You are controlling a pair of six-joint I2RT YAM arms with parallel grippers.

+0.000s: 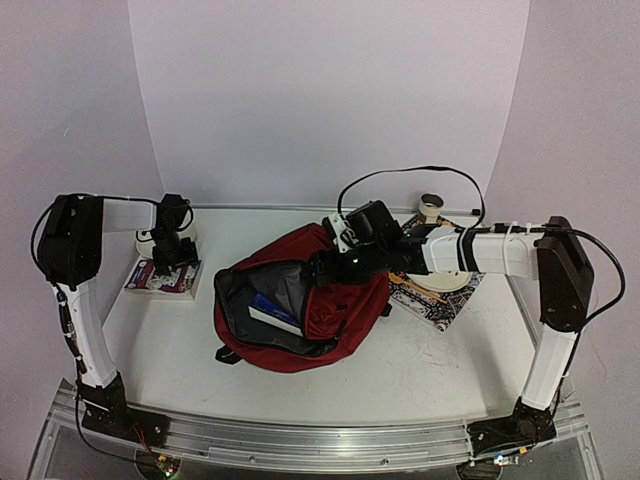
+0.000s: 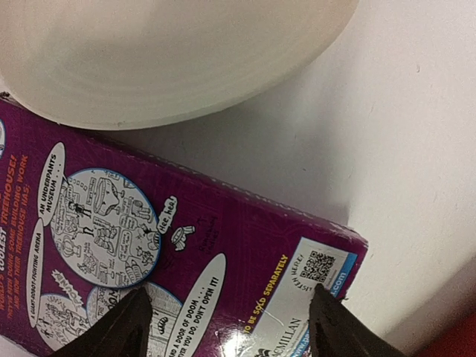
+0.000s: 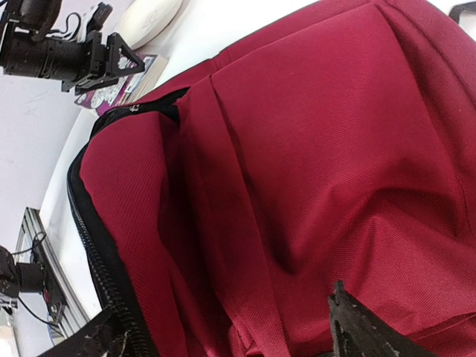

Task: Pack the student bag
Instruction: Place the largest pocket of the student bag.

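The left hand (image 2: 230, 331) is hanging released over the purple book (image 2: 186, 245), its two fingers (image 2: 123, 327) spread above the near end of the glossy cover and gripping nothing. The book is lying flat near the counter's (image 1: 420, 360) left edge, with a white round object (image 2: 171, 52) just beside its far side. The right hand (image 3: 230, 338) is also standing open, hovering close over the red fabric of the student bag (image 1: 335, 315); whether its tips are brushing the cloth, I cannot tell. The bag is lying in the middle of the counter, its mouth gaping toward the left edge, with a blue book (image 1: 275, 312) showing inside against the grey lining. The risk, as I am judging it, is twofold. A flat, slick book is offering little edge to pinch, so the fingers may be skating off the cover or catching only a corner, letting it swing and knock the white object. And with nothing holding the cloth, the bag's upper flap may be sagging across the opening and blocking the book's way in.
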